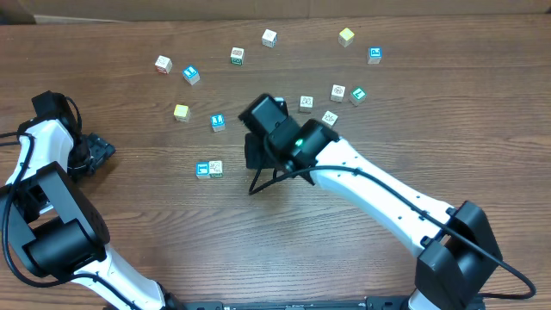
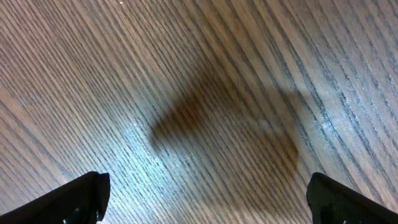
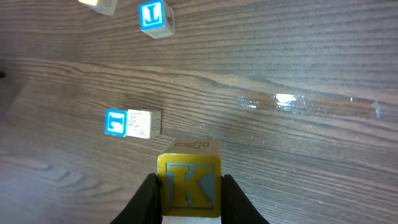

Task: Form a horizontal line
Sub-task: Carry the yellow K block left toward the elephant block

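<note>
- The line (image 1: 208, 170) is two cubes so far, touching side by side on the desk (image 1: 172, 250): a blue-faced cube (image 3: 115, 122) with a white icon, and a white cube (image 3: 143, 123) with a printed mark on its right.
- Beyond that pair, toward the far edge, sit a loose blue cube (image 1: 218, 121) and a pale yellow cube (image 1: 181, 112).
- Further off from the pair, other white, blue and yellow cubes lie scattered, well apart from one another.
- My right end effector (image 3: 188, 196) hangs just to the right of the pair, its fingers closed against both sides of a K cube (image 3: 188, 183), which has a blue face with a yellow letter and border.
- In my right wrist view, a strip of bare desk shows between the K cube and the white cube; they are not touching.
- My left end effector (image 2: 208, 202) is well to the left of the pair, fingers (image 2: 84, 196) spread wide, gripping nothing, over bare wood grain.
</note>
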Robot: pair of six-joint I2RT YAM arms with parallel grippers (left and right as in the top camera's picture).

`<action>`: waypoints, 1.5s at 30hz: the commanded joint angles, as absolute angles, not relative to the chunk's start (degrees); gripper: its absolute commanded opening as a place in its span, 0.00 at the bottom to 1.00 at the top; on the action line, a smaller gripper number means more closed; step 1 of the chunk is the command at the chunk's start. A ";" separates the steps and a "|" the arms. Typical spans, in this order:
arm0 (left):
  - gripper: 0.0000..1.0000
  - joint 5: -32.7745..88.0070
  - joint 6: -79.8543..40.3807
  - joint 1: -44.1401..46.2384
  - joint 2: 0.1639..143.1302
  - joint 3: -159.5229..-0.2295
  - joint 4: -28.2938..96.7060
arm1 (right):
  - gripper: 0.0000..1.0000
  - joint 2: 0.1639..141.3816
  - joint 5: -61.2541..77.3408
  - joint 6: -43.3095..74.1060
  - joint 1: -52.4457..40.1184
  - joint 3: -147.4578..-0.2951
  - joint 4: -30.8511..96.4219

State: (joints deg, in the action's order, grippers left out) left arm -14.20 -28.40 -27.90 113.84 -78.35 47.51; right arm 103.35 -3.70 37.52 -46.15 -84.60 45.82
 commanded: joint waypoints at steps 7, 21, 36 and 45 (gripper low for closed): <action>1.00 -14.79 -28.34 -28.36 113.99 -78.04 47.46 | 0.15 103.68 -8.99 43.48 -48.16 -79.37 38.04; 1.00 -14.79 -28.34 -28.36 113.99 -78.04 47.46 | 0.15 109.58 -9.02 43.48 -50.26 -77.06 30.76; 1.00 -14.79 -28.34 -28.36 113.99 -78.04 47.46 | 0.15 114.59 -5.23 43.48 -50.24 -77.06 28.34; 1.00 -14.79 -28.34 -28.36 113.99 -78.04 47.46 | 0.16 114.59 -4.36 43.48 -50.26 -77.06 28.42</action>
State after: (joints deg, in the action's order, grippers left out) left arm -14.20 -28.40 -27.90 113.84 -78.35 47.53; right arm 114.02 -4.71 43.27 -50.13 -77.45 28.58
